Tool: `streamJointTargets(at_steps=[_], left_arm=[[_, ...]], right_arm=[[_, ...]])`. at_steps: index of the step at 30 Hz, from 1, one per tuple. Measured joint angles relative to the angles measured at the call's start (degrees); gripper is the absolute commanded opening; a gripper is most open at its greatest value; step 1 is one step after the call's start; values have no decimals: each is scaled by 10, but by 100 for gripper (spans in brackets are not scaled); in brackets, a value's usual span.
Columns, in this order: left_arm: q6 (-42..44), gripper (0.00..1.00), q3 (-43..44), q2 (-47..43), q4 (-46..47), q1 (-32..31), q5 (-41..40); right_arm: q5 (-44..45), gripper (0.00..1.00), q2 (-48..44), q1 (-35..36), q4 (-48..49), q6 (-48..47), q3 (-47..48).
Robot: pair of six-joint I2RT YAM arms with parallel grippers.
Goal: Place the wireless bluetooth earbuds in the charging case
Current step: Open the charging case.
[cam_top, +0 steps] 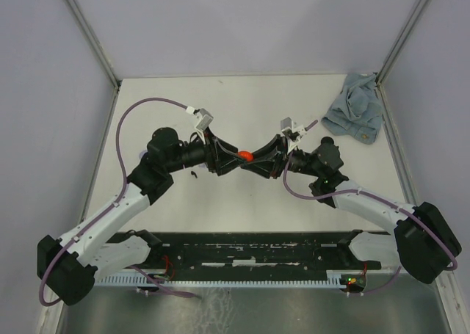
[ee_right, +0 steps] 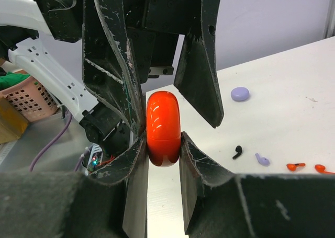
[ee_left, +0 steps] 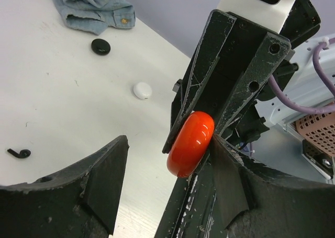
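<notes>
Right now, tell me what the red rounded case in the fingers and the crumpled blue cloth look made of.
Red rounded charging case: likely hard plastic, glossy; sharp white highlights and a thin seam. Crumpled blue cloth: looks like denim, matte, woven; stitched hems, soft folds, a small metal-looking button.
</notes>
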Motion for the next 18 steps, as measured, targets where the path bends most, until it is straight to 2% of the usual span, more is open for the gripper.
streamJointTargets(at_steps=[18], left_arm=[[0, 71, 38, 5, -31, 2, -45]], right_arm=[[4, 10, -10, 0, -5, -3, 0]])
